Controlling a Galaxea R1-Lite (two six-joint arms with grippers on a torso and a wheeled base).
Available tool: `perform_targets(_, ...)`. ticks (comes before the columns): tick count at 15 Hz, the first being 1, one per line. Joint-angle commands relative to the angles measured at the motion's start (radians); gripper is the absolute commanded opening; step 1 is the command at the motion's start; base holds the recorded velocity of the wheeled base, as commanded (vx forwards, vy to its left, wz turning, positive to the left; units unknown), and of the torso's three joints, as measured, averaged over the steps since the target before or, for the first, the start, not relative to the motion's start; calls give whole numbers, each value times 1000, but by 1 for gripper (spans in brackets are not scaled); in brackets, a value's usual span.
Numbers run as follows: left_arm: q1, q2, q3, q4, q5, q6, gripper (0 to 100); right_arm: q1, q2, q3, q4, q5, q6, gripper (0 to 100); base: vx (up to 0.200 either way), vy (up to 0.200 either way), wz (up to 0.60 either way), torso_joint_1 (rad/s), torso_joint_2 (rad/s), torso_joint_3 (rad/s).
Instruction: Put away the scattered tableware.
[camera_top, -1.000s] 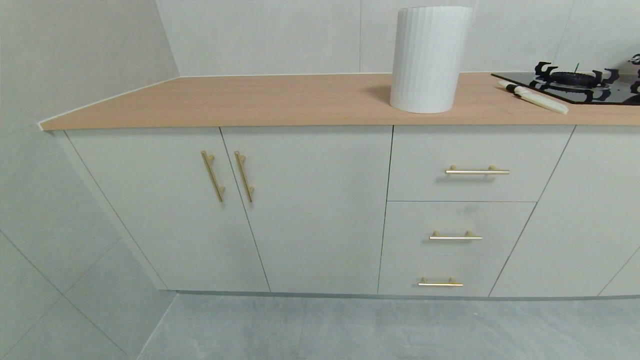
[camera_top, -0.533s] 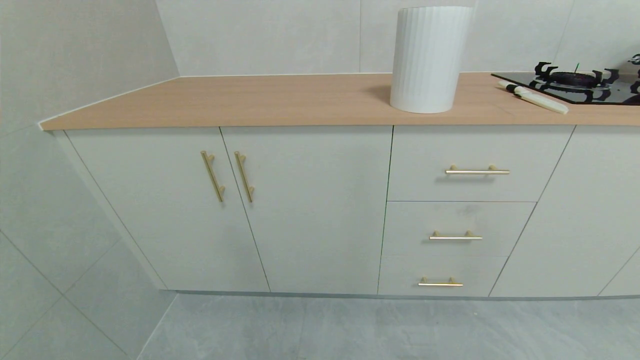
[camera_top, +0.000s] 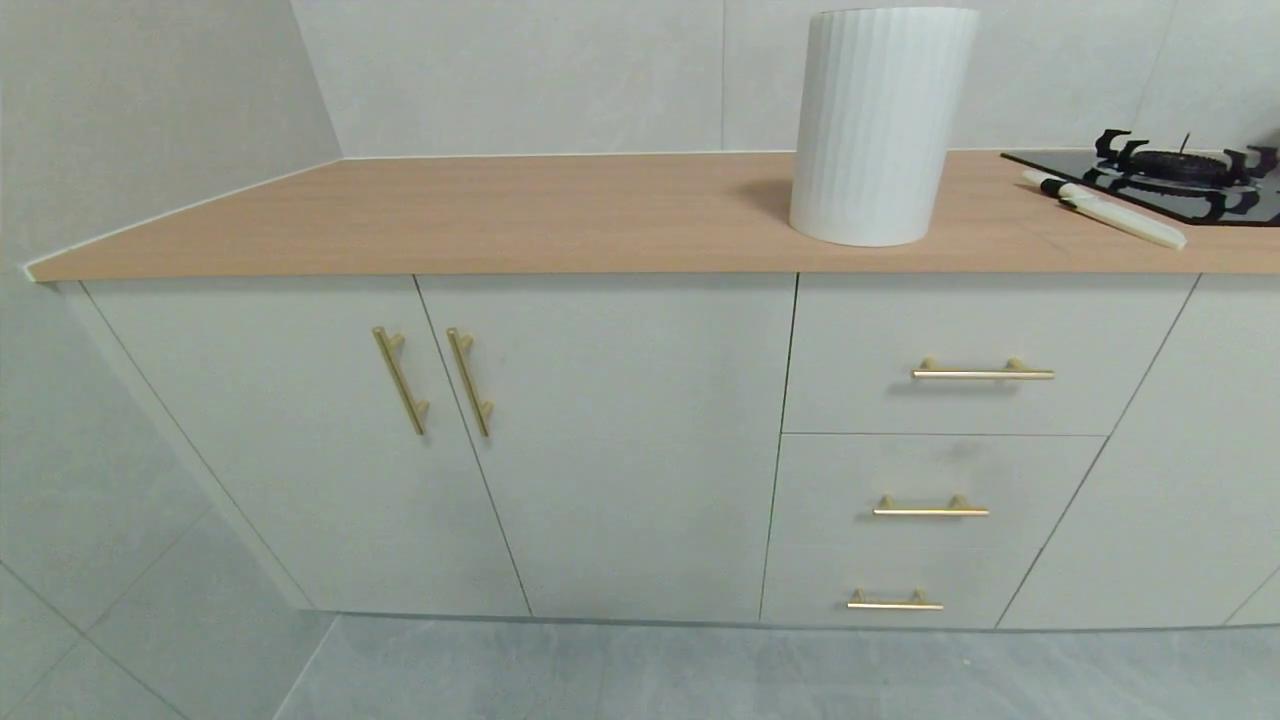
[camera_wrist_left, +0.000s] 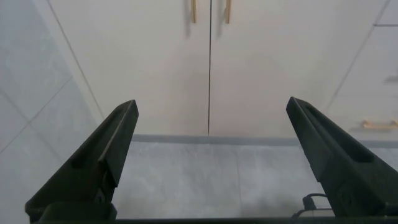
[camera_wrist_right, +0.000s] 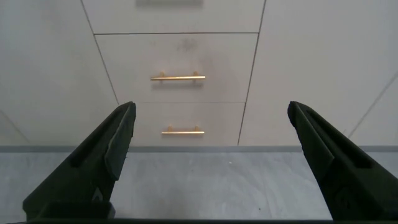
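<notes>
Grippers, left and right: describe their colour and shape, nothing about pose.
The left gripper has two long matte black fingers, flat-sided, tapering to blunt tips; a thin dark cable loops by one base. The right gripper matches: black wedge fingers, no markings visible.

A wood-topped table (camera_top: 450, 215) runs along the tiled wall. A ribbed white container (camera_top: 868, 125) stands upright on it. To the container's right lies a white knife (camera_top: 1105, 208), just beside a black hob (camera_top: 1180, 180) set into the top.
</notes>
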Motion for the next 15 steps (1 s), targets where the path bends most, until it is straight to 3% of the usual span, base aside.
perform_targets(1,1,0,0,0,0,0,100,0,3,0,0,0,1,100,200,0,0,2,2,2)
perform_targets(11,1,0,0,0,0,-2,100,0,1,0,0,0,-1,100,200,0,0,3,1,4)
perform_targets(15,1,0,0,0,0,-2,100,0,3,0,0,0,1,100,0,0,0,0,0,0)
